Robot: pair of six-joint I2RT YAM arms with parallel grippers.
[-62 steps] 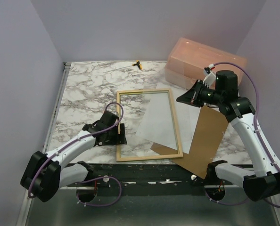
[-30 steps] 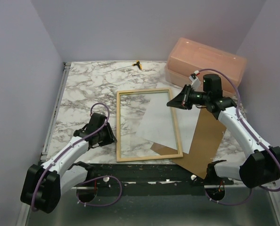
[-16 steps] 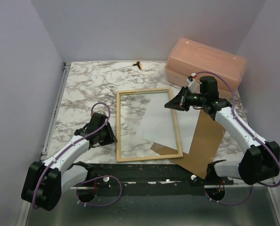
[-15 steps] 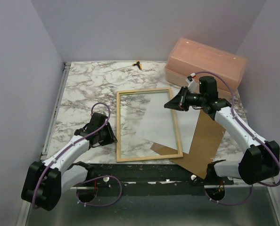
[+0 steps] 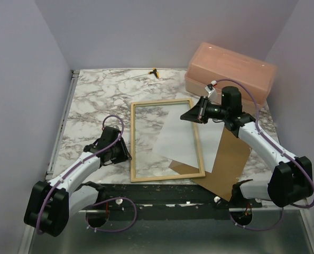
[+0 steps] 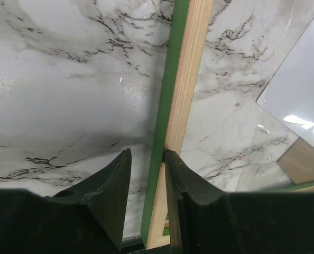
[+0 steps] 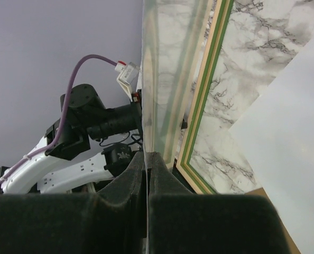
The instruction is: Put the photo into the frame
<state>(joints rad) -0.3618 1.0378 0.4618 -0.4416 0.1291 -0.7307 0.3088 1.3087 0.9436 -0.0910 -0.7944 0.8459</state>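
The task looks barely begun; the frame (image 5: 132,137) lies flat on the marble bench (image 5: 93,106) with its bare-wood back up, and nothing is seated in it yet.

The photo (image 5: 178,137) lies white side up and askew; its left part sits inside the frame's opening, while its right part reaches past the right rail onto the brown backing board (image 5: 233,159). That rail shows unbroken across the sheet, so the sheet probably passes beneath it; I cannot be sure.

The left hand (image 6: 146,153) is low at the frame's left rail, its fingers spread a little; the rail's green outer edge shows in the gap, and bare marble separates it from the outer finger, so nothing seems clamped.

The right hand (image 7: 146,159) hangs near the frame's far right corner with its fingers pressed together; a glassy strip rises from the tips, and I cannot tell whether it is pinched.

Left to do, by my reckoning: free the photo, square it to the opening, lay it inside, then fit the backing board.
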